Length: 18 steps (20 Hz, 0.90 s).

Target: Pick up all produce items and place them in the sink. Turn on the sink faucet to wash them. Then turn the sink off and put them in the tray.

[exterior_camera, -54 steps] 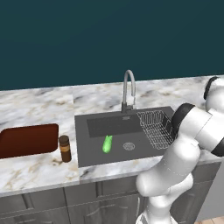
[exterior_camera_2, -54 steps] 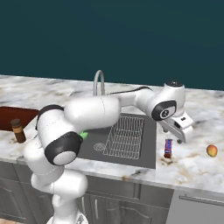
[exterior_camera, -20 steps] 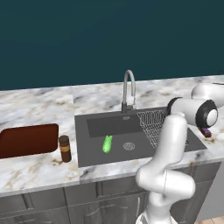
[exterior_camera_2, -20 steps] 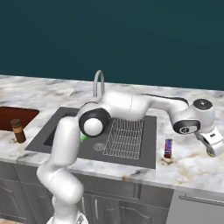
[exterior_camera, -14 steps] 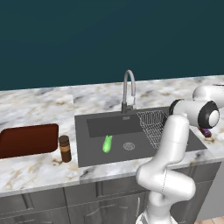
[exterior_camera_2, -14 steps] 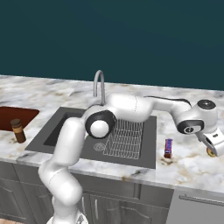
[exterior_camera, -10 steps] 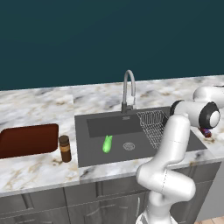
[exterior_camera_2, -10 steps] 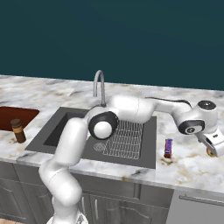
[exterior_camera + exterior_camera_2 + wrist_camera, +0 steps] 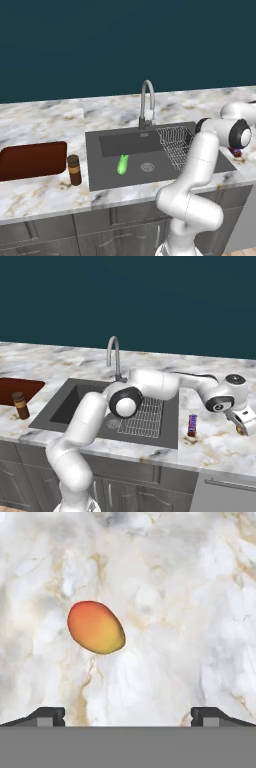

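From above I see my pincer (image 9: 128,714) spread wide and empty over the orange-yellow fruit (image 9: 95,627) on the marble table (image 9: 190,612) right of the sink (image 9: 75,401); it looks smooth, light, roll-prone, best pinched across its narrow middle.

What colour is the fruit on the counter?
The fruit is orange-red fading to yellow, clearest in the hand view.

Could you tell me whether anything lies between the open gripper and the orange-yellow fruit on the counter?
Nothing: in the hand view only bare marble counter separates the open gripper from the fruit.
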Motion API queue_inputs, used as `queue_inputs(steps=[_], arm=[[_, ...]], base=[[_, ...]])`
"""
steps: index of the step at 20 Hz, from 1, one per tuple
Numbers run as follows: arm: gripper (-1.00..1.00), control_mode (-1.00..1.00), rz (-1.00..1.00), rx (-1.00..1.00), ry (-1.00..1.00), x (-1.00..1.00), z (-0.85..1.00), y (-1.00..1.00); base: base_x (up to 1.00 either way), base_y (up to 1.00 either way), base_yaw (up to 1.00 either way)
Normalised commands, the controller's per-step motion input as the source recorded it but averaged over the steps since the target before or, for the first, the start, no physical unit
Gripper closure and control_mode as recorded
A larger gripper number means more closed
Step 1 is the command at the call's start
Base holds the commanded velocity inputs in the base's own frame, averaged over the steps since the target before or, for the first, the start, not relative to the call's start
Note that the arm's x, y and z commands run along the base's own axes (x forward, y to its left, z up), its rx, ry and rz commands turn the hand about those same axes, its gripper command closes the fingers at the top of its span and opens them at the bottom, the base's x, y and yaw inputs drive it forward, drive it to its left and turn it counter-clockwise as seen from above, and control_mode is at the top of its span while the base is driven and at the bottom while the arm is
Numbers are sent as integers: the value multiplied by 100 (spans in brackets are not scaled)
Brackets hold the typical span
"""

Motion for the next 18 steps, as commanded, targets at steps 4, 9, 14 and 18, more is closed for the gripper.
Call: queue_inputs(steps=[4, 9, 14, 18], arm=[[-100, -100, 0, 0, 1, 29, -18, -25], [-100, -100, 0, 0, 1, 28, -14, -23], [-100, -100, 0, 0, 2, 24, -14, -25], [-100, -100, 0, 0, 2, 22, -16, -21]], base=[[0, 0, 0], [0, 0, 0], [0, 0, 0], [0, 0, 0]])
